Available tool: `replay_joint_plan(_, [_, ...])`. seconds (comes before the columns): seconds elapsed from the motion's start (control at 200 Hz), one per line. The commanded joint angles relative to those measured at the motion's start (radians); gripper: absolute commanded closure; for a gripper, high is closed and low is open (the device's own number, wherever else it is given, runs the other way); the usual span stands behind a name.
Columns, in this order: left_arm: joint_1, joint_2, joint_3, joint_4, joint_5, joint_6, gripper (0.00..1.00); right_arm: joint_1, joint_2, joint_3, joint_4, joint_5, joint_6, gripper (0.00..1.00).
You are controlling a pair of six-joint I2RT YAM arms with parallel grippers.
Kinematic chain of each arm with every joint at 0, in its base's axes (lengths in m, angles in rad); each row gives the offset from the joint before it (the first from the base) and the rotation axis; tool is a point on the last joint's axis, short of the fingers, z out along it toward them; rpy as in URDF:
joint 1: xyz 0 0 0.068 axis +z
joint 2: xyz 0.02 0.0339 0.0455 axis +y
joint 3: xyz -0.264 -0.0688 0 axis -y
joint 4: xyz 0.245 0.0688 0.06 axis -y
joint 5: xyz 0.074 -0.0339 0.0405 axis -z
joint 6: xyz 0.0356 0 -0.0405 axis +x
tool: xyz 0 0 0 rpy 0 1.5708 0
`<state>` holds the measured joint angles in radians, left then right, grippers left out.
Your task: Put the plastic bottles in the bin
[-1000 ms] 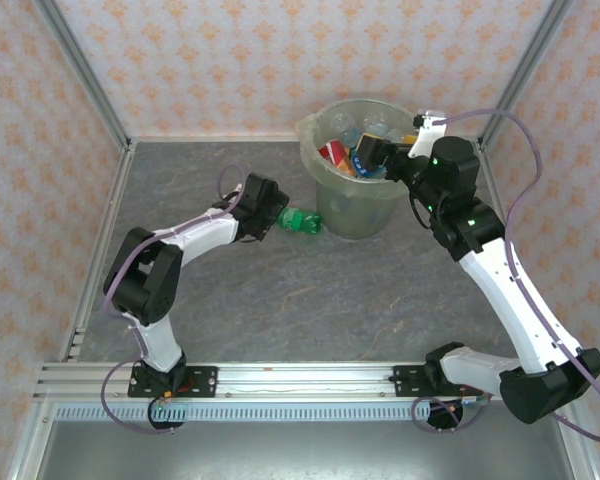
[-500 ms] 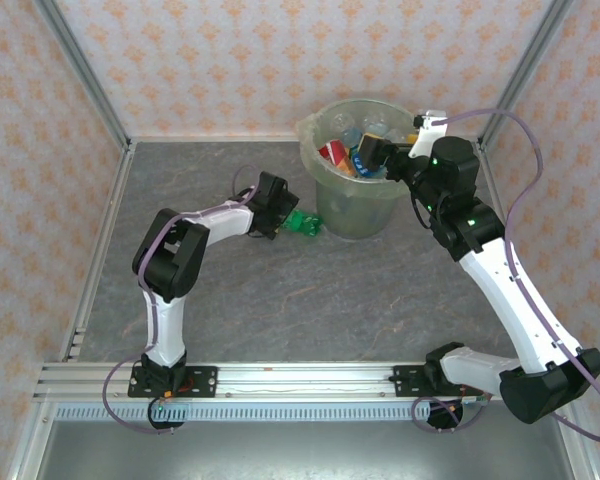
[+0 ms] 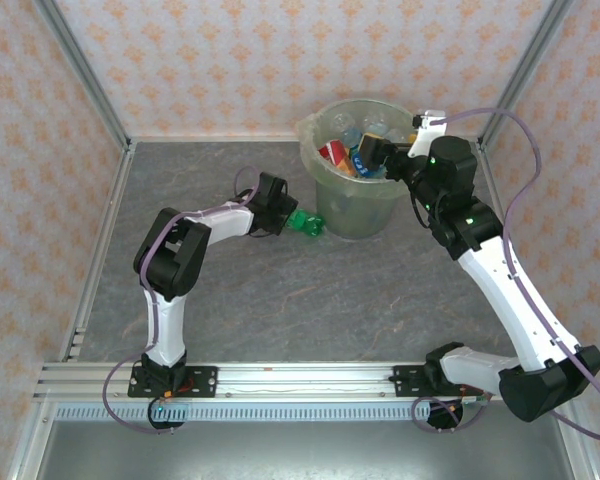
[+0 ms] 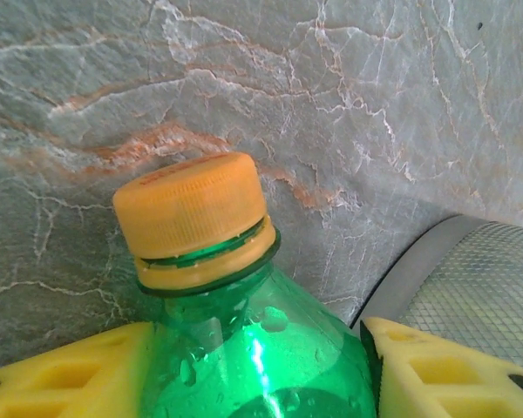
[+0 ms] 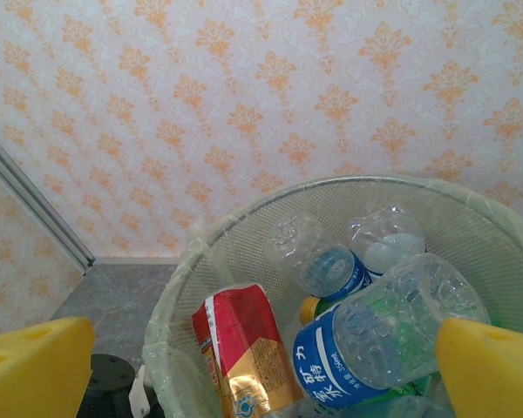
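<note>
Left gripper [image 4: 257,331] has reached in along the table [image 3: 280,300] and drawn its jaws in from wide a second ago. Its yellow fingers [image 4: 87,370] now close in on both sides of the green bottle [image 4: 235,296], which lies just left of the bin [image 3: 355,215]. Right gripper [image 5: 261,361] hangs wide apart over the bin, holding nothing. Other bottles [image 5: 366,344] sit inside. This one looks about to be gripped.

Top cam looks down from the near edge at the whole table [image 3: 280,300]; left wrist is tight on the green bottle [image 4: 253,348] beside the bin [image 3: 365,215], right wrist looks into that bin, both also in top
</note>
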<state>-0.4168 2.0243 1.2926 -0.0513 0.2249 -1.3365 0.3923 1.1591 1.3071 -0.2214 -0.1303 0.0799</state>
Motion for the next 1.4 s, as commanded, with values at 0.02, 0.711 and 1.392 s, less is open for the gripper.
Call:
replay_joint_plan(0.02, [0.014,-0.082,-0.035,0.021,-0.02,-0.002,0.47,0.008,0.006,0.01,0.008,0.011,-0.012,0.0])
replay_joint_plan(0.711, [0.107,-0.585,-0.172,0.272,-0.122,-0.142,0.49,0.011,0.076,0.019,0.267,-0.287,0.193,0.0])
replay_joint_plan(1.392, [-0.033,-0.584,-0.002,0.484,-0.284,-0.427,0.49,0.218,0.169,-0.078,0.751,-0.122,0.344,0.05])
